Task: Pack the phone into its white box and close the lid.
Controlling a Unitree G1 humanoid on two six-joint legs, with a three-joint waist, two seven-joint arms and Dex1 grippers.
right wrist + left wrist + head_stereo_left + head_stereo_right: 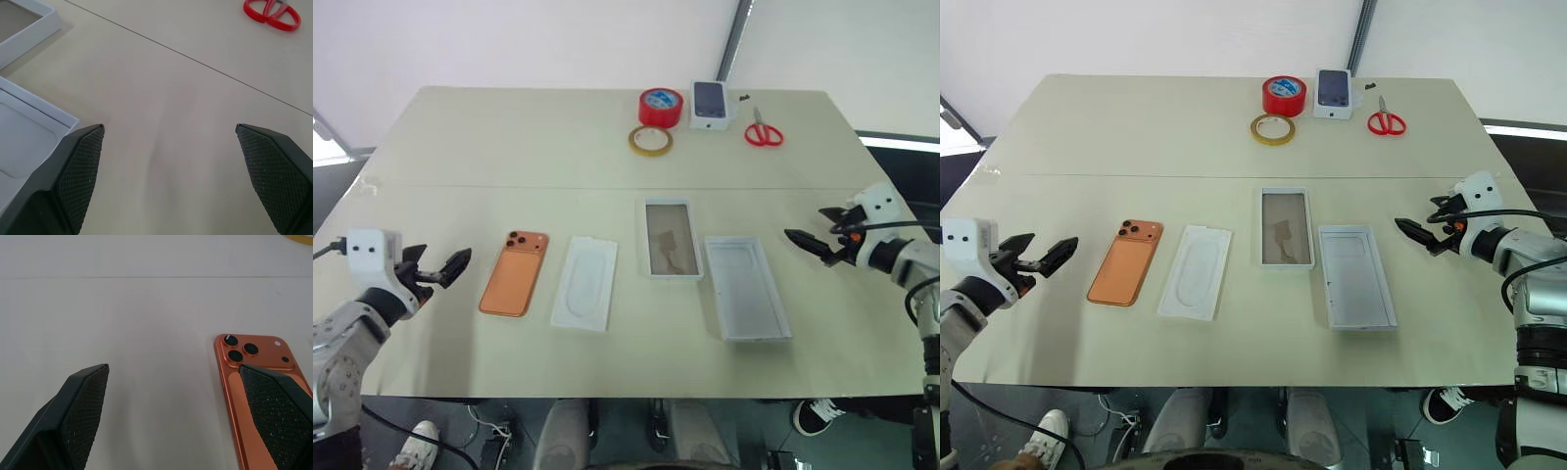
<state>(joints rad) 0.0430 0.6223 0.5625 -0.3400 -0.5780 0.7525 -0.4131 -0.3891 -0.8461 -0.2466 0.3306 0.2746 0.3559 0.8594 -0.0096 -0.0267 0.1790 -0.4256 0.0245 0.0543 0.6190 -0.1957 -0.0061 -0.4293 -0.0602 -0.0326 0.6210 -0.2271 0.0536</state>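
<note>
Fingers of both grippers stand spread wide and hold nothing: the left gripper (438, 267) hovers over the tabletop (509, 137) at its left side, just beside the phone (514, 273), and the right gripper (815, 237) hovers at the right side, near the lid (746, 288). From the left wrist view the phone (254, 382) lies just past one fingertip, so that arm seems set up to take it first

Along the near half of the tabletop four things lie in a row, apart from one another. The phone rests face down, orange back up, its three-lens camera bump toward the far end. Next to it is the flat white insert (584, 282) with its rounded recess. Then comes the white box (668, 238), open, its brownish floor bare and ready to receive the phone. Last is the lid, turned inner face up, nearest the right gripper, which suits that arm for the closing step

At the far edge, well apart from the work, sit a red tape roll (661, 106), a yellowish tape ring (650, 140), a small white box picturing a dark phone (710, 104) and red scissors (764, 131)

No packing looks done yet: the phone is outside the box and the lid is off
</note>
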